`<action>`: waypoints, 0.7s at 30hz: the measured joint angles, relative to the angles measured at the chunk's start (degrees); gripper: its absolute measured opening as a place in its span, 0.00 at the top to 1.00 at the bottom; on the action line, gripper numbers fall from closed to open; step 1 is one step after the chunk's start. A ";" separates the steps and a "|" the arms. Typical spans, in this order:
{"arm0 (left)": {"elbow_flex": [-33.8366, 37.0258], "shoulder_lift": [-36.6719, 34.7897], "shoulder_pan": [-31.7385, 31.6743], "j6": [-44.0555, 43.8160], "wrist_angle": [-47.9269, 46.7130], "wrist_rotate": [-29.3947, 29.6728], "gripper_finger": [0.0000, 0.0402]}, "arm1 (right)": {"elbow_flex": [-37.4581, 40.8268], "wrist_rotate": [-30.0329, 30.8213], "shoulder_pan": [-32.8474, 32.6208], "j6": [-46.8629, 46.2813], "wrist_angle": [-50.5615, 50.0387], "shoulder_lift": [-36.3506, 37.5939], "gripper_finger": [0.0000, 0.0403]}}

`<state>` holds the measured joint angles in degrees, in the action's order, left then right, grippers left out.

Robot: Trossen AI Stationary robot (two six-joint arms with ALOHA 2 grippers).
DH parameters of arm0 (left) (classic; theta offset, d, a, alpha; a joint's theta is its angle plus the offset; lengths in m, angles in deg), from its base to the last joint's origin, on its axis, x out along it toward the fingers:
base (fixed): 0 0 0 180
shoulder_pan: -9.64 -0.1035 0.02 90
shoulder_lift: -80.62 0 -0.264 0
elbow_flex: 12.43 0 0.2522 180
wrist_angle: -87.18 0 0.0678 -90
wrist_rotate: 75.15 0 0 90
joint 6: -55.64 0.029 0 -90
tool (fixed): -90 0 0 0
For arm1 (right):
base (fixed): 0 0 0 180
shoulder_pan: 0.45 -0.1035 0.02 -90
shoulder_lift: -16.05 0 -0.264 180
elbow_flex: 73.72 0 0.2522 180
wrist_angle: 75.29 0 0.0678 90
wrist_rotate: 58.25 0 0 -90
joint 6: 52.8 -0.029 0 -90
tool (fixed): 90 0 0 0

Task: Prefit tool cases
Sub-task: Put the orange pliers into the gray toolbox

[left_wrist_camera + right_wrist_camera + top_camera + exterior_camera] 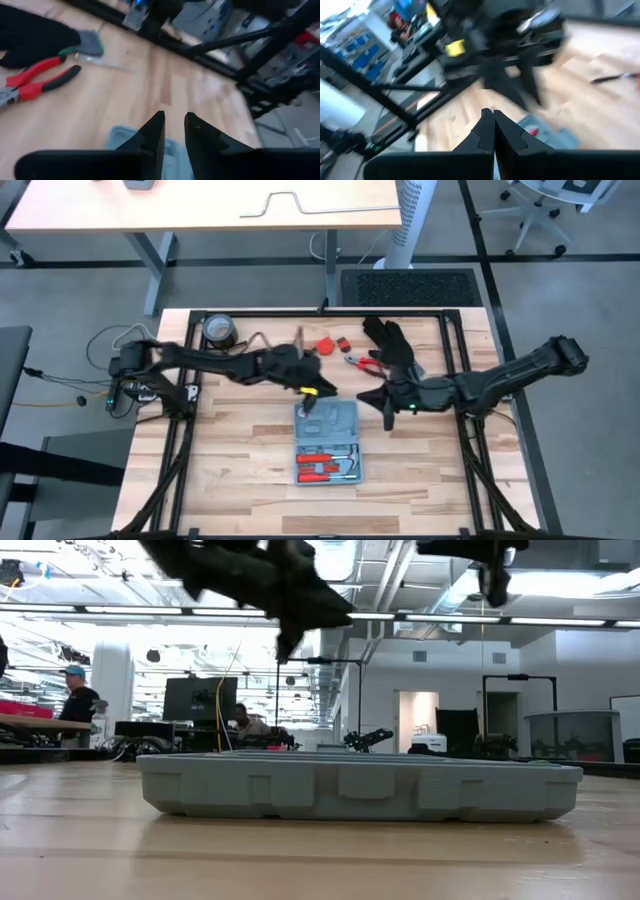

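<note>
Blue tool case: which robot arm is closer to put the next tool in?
Probably the left. Its gripper hangs right over the far end of the blue tool case, jaws slightly apart. The right gripper sits beside the case, off to its right, jaws shut.

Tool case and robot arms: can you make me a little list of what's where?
tool case: open, flat on the table, red-handled tools in its near half
left gripper: above the case's far edge, a narrow gap between its fingers, empty
right gripper: beside the case's far right corner, shut, empty
pliers: red handles, loose, beside the black glove
</note>
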<state>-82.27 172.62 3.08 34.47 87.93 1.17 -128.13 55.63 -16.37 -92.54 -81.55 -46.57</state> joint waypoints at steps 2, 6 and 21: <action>4.42 -4.21 0.02 -0.97 2.32 0.73 0.84 | 1.76 3.96 -1.68 0.60 -0.33 2.76 0.99; 11.04 -9.83 -0.05 -1.87 2.78 3.99 0.84 | 5.62 7.79 -3.36 -0.84 -0.40 5.54 0.98; 13.97 -14.21 1.46 -1.14 8.67 3.86 0.84 | 15.83 7.91 -1.86 -4.73 20.76 -0.22 0.98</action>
<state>-68.30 158.42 4.54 33.33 96.60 5.02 -112.29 63.54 -18.23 -97.27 -60.79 -46.79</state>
